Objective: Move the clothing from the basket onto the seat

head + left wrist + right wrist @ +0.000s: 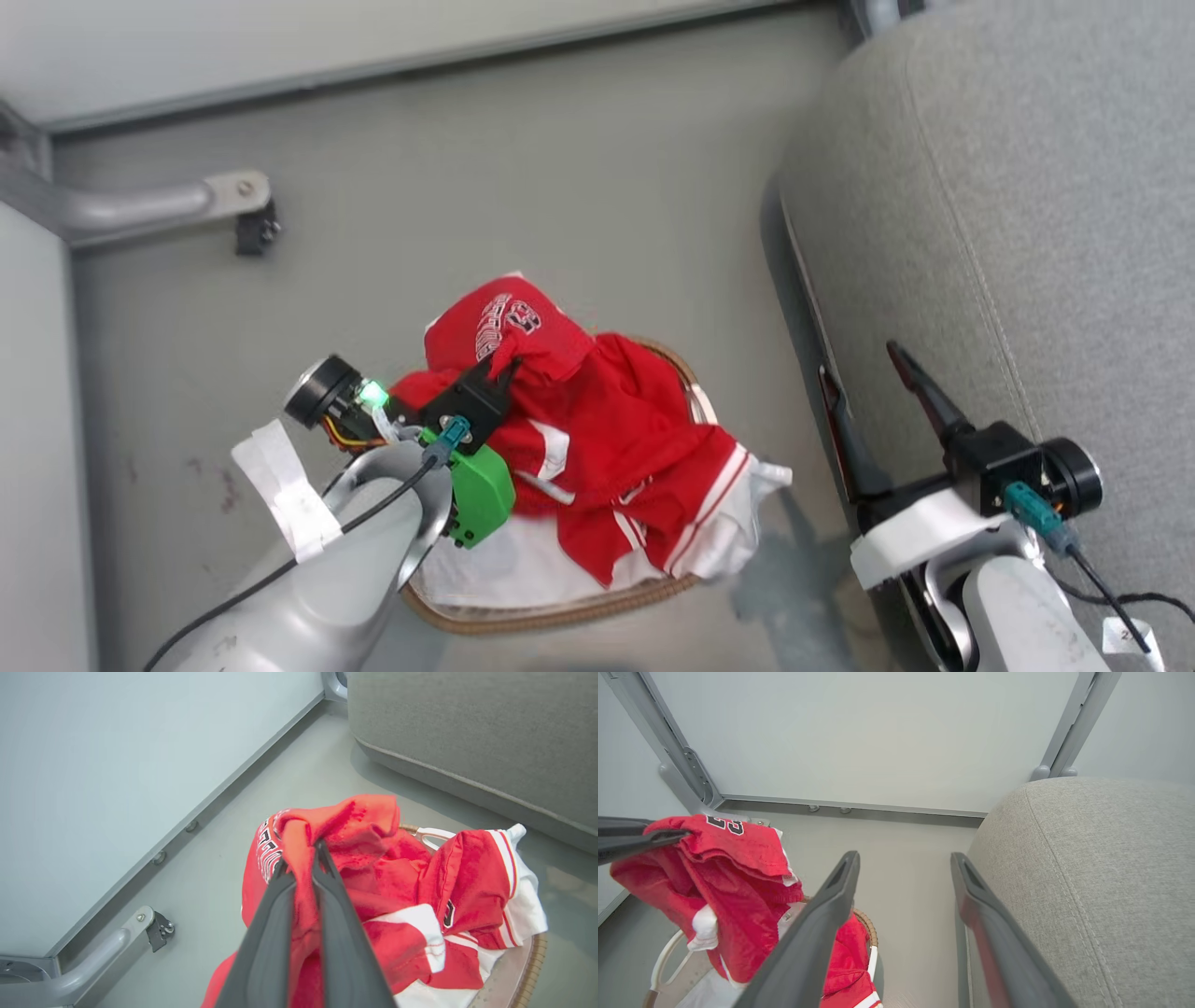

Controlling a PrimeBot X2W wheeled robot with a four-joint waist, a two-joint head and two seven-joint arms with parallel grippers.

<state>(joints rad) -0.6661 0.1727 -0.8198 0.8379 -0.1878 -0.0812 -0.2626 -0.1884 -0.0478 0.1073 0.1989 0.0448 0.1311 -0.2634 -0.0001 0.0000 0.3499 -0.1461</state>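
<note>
Red clothing (597, 439) with white trim is heaped over the basket (560, 611) on the floor. My left gripper (504, 369) is shut on a fold of the red jersey (345, 826) and holds it raised above the basket (528, 970); its white lettering (504, 322) faces up. In the right wrist view the lifted jersey (733, 858) hangs from the left fingers (640, 840), with the basket rim (866, 924) below. My right gripper (864, 373) stands open and empty against the side of the grey seat (1027, 205).
A grey wall panel with a metal frame and a bracket (238, 201) borders the floor behind the basket. The basket's white liner (523, 569) shows under the clothing. The seat (1087, 882) fills the right side.
</note>
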